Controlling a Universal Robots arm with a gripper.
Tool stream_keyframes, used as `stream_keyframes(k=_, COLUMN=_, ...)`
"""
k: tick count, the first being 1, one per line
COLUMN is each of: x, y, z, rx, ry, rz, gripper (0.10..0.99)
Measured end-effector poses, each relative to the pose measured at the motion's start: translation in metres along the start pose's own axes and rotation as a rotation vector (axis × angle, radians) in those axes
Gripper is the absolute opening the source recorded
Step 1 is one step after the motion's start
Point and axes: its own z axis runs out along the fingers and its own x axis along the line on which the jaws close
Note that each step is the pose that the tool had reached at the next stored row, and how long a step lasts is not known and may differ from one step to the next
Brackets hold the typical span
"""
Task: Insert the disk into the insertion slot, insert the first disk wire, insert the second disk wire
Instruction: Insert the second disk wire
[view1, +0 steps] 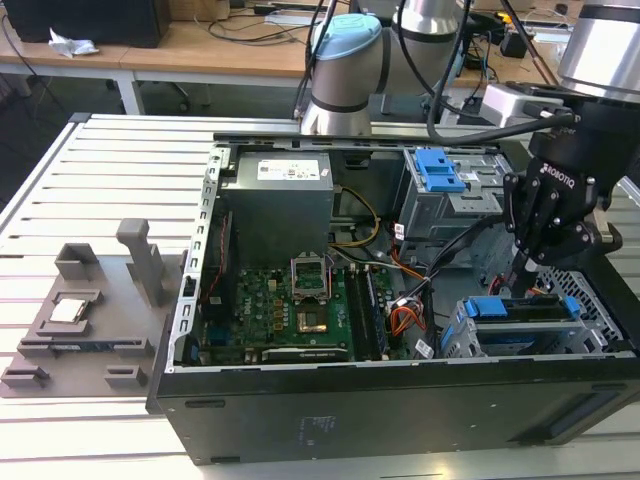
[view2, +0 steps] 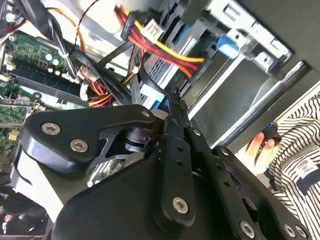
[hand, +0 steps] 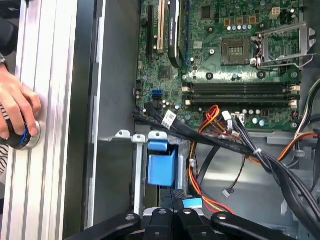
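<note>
The disk (view1: 520, 308), in its bright blue carrier, lies in the low silver insertion slot (view1: 470, 340) at the case's corner on the exterior view's right. In the first wrist view the blue carrier (hand: 161, 167) sits just ahead of my fingers. My gripper (view1: 522, 270) hangs right over the disk's rear end, its black fingers pressed together with no gap. In both wrist views a pale blue wire connector (view2: 150, 94) (hand: 192, 202) on a flat black cable lies beside the fingertips (view2: 172, 102), not between them. A red and yellow wire bundle (view2: 165, 50) runs close by.
The open case holds a motherboard (view1: 290, 300), a grey power supply (view1: 278, 205) and a taller grey cage with a blue latch (view1: 440, 170). Loose cables (hand: 260, 155) cross the floor near the disk. A person's hand (hand: 17, 115) rests on a round button on the table.
</note>
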Motion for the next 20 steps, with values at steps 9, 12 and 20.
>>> stream_keyframes(k=9, x=-0.0004, y=-0.0089, z=0.0046, rx=-0.004, ry=0.0001, rz=0.007, gripper=0.102)
stream_keyframes(k=12, x=0.0037, y=-0.0088, z=0.0056, rx=-0.006, ry=0.0018, rz=0.012, gripper=0.102)
stream_keyframes(k=20, x=0.0047, y=-0.0126, z=0.0052, rx=-0.007, ry=0.0012, rz=0.019, gripper=0.102)
